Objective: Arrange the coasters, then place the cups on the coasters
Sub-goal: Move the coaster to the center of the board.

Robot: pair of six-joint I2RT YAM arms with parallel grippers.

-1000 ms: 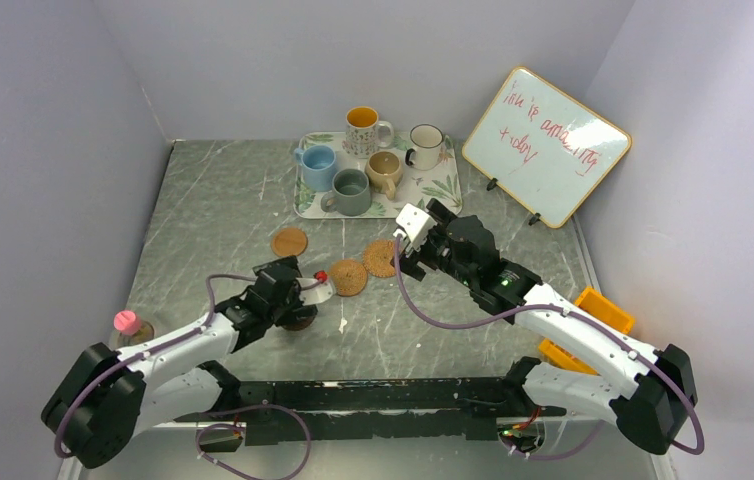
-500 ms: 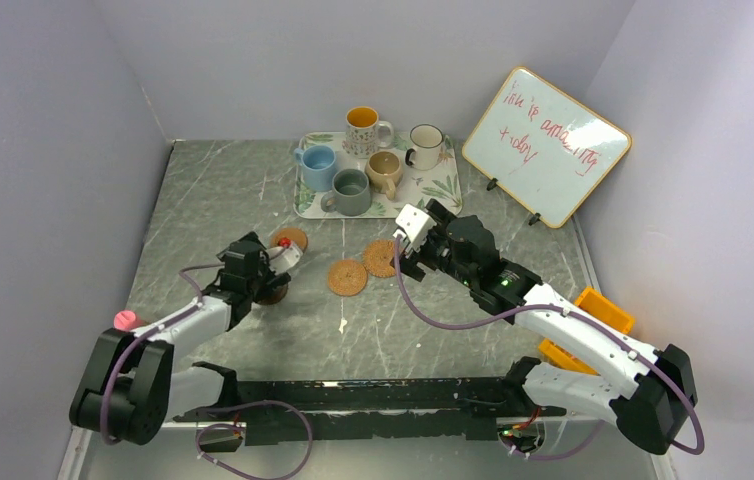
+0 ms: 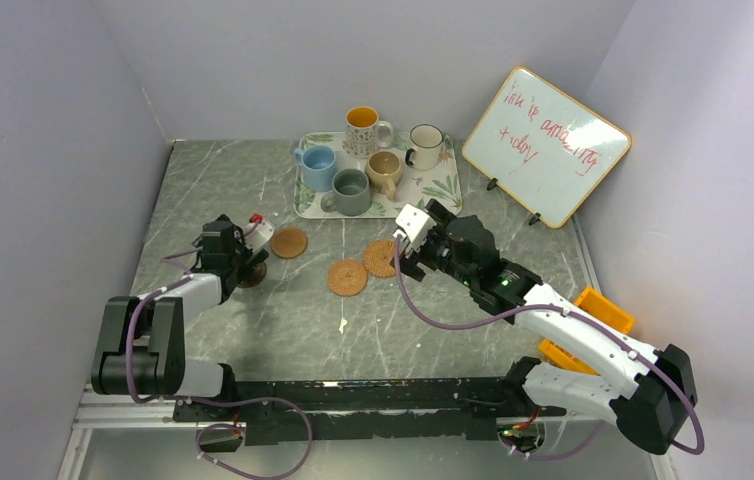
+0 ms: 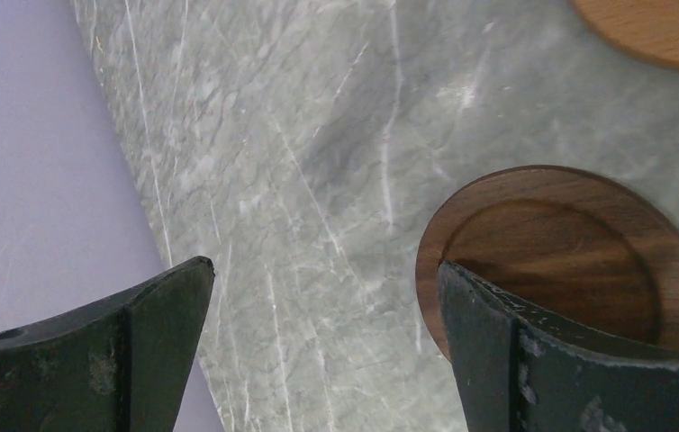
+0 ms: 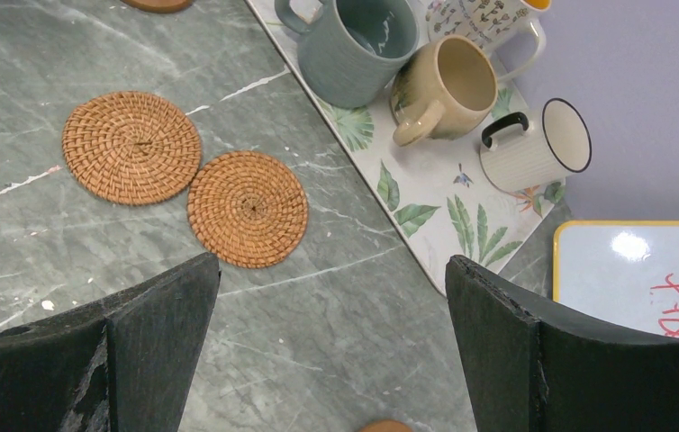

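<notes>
Five cups stand on the leaf-print tray: light blue, grey-green, tan, white with a dark rim, and patterned with an orange inside. Two woven coasters lie side by side mid-table, with a smooth tan coaster to their left. My left gripper is open low at the left. Its right finger overlaps a dark brown coaster. My right gripper hangs open over bare marble beside the woven coasters.
A whiteboard leans at the back right, close to the tray's corner. An orange bin sits by the right wall. The left wall runs close beside my left gripper. A sliver of a tan disc shows under my right gripper.
My left arm has swung left and away from the table's middle toward the left wall. The dark brown coaster under it has shifted the same way. The right arm has not moved.
</notes>
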